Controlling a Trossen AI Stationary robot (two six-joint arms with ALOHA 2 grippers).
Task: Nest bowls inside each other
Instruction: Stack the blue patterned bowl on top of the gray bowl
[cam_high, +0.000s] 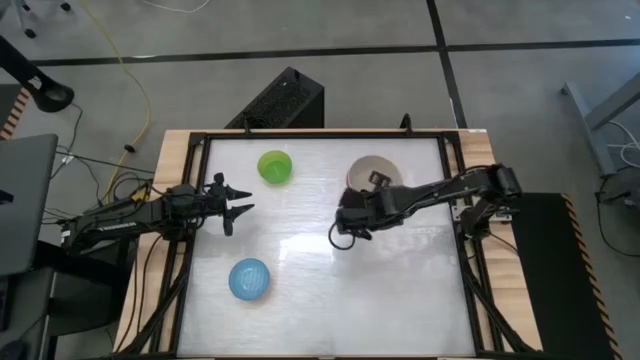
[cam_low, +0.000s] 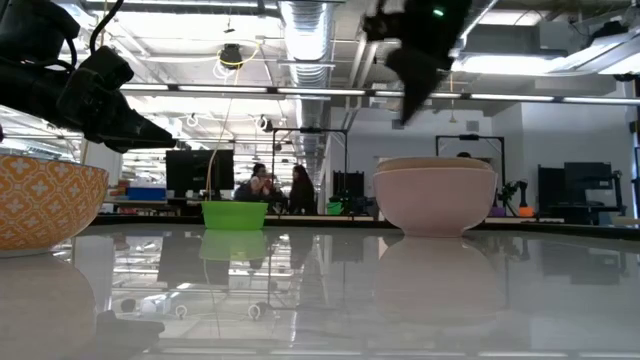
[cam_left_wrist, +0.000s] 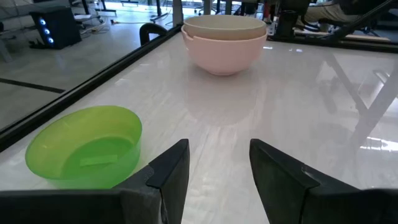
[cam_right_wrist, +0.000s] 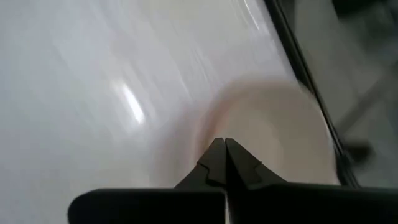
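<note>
A cream-white bowl (cam_left_wrist: 224, 26) sits nested in a salmon-pink bowl (cam_left_wrist: 224, 55) at the table's far right (cam_high: 373, 172). My right gripper (cam_right_wrist: 224, 146) is shut and hangs above this stack (cam_low: 435, 195), slanting down, with clear air between its tip (cam_low: 405, 112) and the rim. A bright-green bowl (cam_high: 275, 166) stands upright at the far left. A light-blue bowl (cam_high: 249, 280) stands near the front left. My left gripper (cam_high: 236, 201) waits open at the left edge, with the green bowl (cam_left_wrist: 84, 146) just beside it.
A black frame (cam_high: 455, 200) runs round the white tabletop. In the low view a bowl with an orange-patterned outer wall (cam_low: 40, 200) stands close at the left. Bare tabletop lies between the bowls in the middle (cam_high: 330, 290). People sit in the room beyond (cam_low: 270, 185).
</note>
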